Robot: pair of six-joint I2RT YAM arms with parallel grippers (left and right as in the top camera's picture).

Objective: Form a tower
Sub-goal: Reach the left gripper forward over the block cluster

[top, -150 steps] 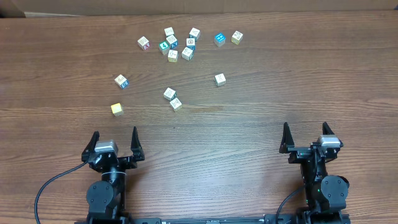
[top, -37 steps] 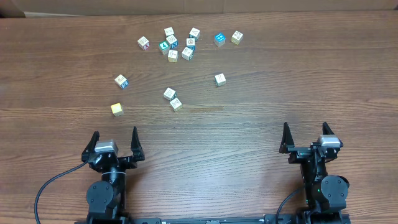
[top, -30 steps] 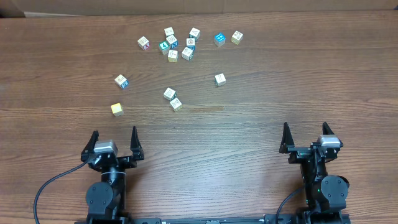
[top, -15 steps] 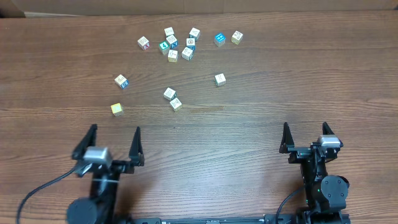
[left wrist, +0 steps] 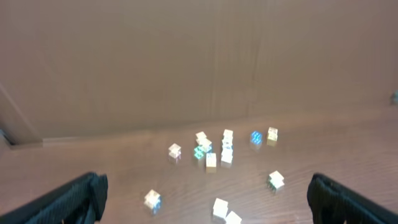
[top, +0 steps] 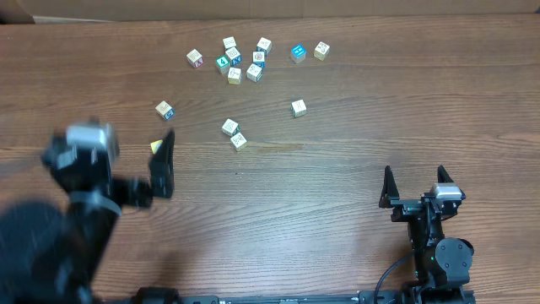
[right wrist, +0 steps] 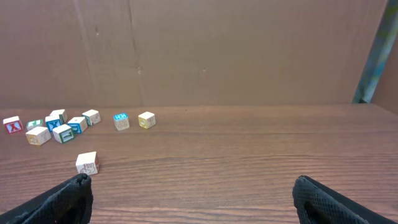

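Note:
No tower is in view; only loose picture cubes lie on the table. A cluster of cubes [top: 236, 59] lies at the far middle, with a touching pair [top: 234, 133] nearer. A yellow cube [top: 156, 146] lies just beside the tip of my left gripper's right finger. My left gripper [top: 110, 160] is blurred, raised over the left side, and open with nothing between its fingers. In the left wrist view the left gripper [left wrist: 205, 198] frames the pair [left wrist: 224, 210] and the cluster [left wrist: 211, 149]. My right gripper [top: 414, 176] stands open and empty near the front right, as the right wrist view shows too [right wrist: 196, 199].
Single cubes lie apart: one with a blue side [top: 164, 110] at the left, a white one [top: 298, 107] in the middle, a blue one [top: 298, 53] and a cream one [top: 321, 50] at the back. A cardboard wall [top: 270, 8] bounds the far edge.
My left arm has lifted from its rest pose and swung forward and left toward the yellow cube, with its jaws still wide. The right arm and all cubes have stayed put.

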